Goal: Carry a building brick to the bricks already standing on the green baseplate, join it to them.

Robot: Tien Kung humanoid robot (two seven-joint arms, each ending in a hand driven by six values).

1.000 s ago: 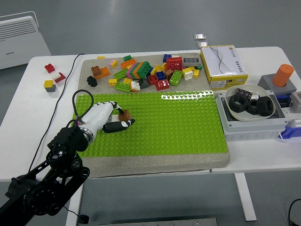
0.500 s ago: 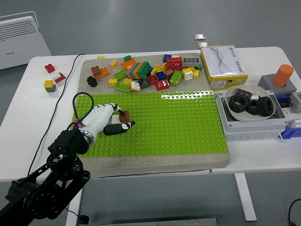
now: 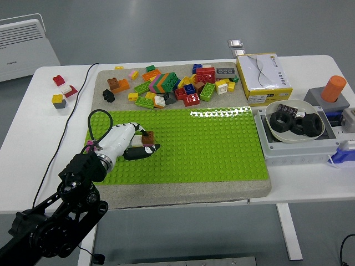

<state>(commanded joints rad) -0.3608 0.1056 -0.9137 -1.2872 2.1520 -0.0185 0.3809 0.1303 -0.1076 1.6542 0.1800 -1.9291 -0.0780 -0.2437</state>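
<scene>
Holding a small brown brick [image 3: 147, 134] between its fingertips, my left hand [image 3: 123, 141] has its fingers clamped on the piece just over the left part of the green baseplate [image 3: 211, 147]. I cannot tell from this view whether the brick's underside touches the studs or hovers a little above them. I also see a white brick standing on the baseplate itself, between my fingers beside the brown one; the only group is the loose pile of coloured bricks [image 3: 177, 84] on the grey mat [image 3: 105, 77] just beyond the plate's far edge, with a striped block in its middle.

I judge I am in the joining step, brick secured, target reached. The next move calls for me to keep the brown brick where it is with the studs lined up square, then press straight down before letting go. A tilted brick would skid on the studs.

Away to the right sits a yellow-and-white box [image 3: 263, 77], a bowl of black rings [image 3: 294, 124] and an orange cylinder [image 3: 334, 87]; a few stray bricks [image 3: 61, 88] lie on the white table [image 3: 33, 127] at left. My right arm is out of sight.
</scene>
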